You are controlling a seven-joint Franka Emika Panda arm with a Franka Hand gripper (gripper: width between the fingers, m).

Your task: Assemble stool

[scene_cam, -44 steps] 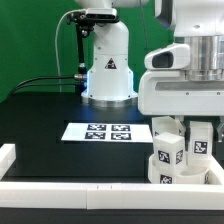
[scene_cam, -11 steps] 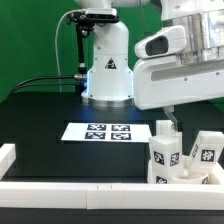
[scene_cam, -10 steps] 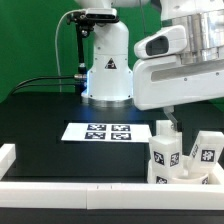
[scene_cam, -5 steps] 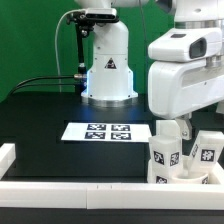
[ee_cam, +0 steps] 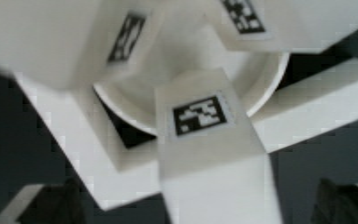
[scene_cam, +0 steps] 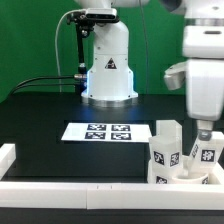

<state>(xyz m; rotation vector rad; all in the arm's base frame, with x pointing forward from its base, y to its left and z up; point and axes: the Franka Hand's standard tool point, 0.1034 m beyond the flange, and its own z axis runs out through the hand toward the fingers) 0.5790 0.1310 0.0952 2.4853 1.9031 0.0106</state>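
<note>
- Some upright, one leaning, white plastic block legs (scene_cam: pixel 167 152) with square black-and-white tags cluster on the round white disc seat (ee_cam: pixel 247 85).
- Fingers (scene_cam: pixel 204 131) spread apart, holding nothing, above the legs.

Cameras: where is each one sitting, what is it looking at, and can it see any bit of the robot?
Exterior view: off the arm, low at the table's edge, facing across the black table to the robot's base; the marker board lies mid-table, the arm's white body hangs at the exterior view's right.
Wrist view: on the wrist, looking down close onto the stool legs and round seat; both pincer fingers show at the bottom corners.
Shared: the tagged legs and the seat.
</note>
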